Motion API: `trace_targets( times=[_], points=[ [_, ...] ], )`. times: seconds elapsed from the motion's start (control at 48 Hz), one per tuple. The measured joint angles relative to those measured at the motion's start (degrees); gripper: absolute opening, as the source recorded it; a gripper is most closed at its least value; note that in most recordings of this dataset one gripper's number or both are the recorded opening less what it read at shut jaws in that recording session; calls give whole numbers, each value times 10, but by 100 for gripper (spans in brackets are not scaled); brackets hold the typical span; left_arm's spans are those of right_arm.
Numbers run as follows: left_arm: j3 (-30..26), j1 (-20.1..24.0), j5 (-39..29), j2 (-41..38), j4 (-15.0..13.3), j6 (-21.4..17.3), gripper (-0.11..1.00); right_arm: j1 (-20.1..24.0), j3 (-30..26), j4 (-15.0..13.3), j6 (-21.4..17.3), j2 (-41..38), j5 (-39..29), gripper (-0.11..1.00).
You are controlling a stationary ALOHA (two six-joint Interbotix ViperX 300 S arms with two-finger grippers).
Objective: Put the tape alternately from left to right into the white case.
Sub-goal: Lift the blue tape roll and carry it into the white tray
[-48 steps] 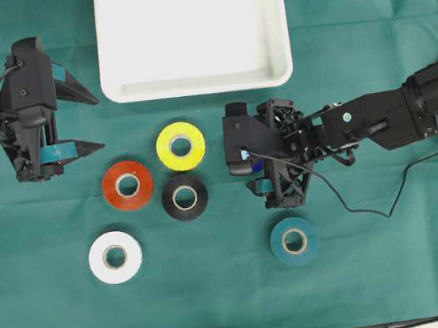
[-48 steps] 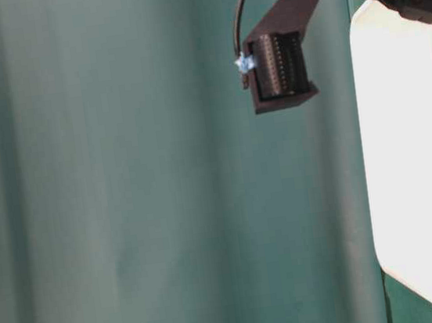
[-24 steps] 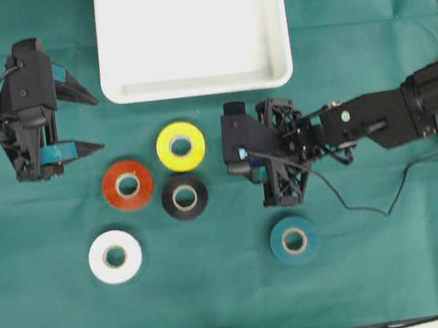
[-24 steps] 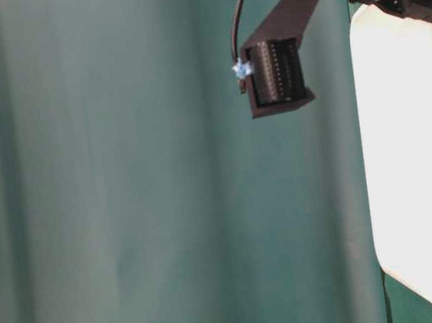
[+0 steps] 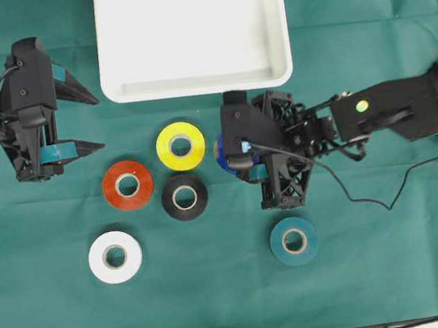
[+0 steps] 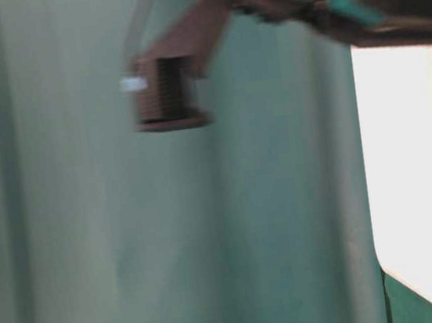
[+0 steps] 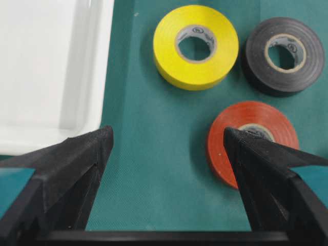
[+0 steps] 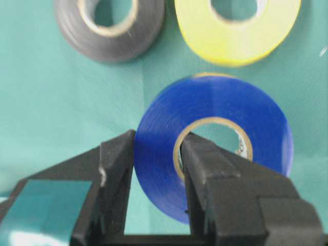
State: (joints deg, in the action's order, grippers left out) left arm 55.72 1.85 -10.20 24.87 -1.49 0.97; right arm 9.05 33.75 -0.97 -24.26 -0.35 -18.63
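Observation:
My right gripper [image 8: 156, 148] is shut on the blue tape [image 8: 225, 113], one finger inside its pale core and one against its outer face. From overhead the blue tape [image 5: 221, 154] peeks out left of the right gripper [image 5: 233, 158], just below the white case [image 5: 194, 87]. The yellow tape [image 5: 181, 145], red tape [image 5: 128, 185], black tape [image 5: 185, 197], white tape [image 5: 115, 257] and teal tape [image 5: 294, 240] lie flat on the green cloth. My left gripper [image 5: 98, 119] stands open at the far left with nothing between its fingers, and the red tape [image 7: 251, 138] lies beside its right finger.
The white case [image 7: 51, 77] holds nothing and sits at the back middle. The right arm's cable [image 5: 351, 200] trails over the cloth towards the right. In the table-level view a blurred part of the right arm [image 6: 168, 88] hangs beside the white case [image 6: 416, 184].
My right gripper has shut on the blue roll and carried it a little to the left, so its edge now shows. The left arm has not moved.

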Motion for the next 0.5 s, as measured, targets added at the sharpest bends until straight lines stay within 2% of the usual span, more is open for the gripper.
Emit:
trace_targets(
  times=[0.334,0.5],
  points=[
    [0,0,0,0,-1,1,76,-8,-7,-16,1,31,-20,28],
    [0,0,0,0,-1,1,76,-34,-7,-19,1,30,-20,28]
  ],
)
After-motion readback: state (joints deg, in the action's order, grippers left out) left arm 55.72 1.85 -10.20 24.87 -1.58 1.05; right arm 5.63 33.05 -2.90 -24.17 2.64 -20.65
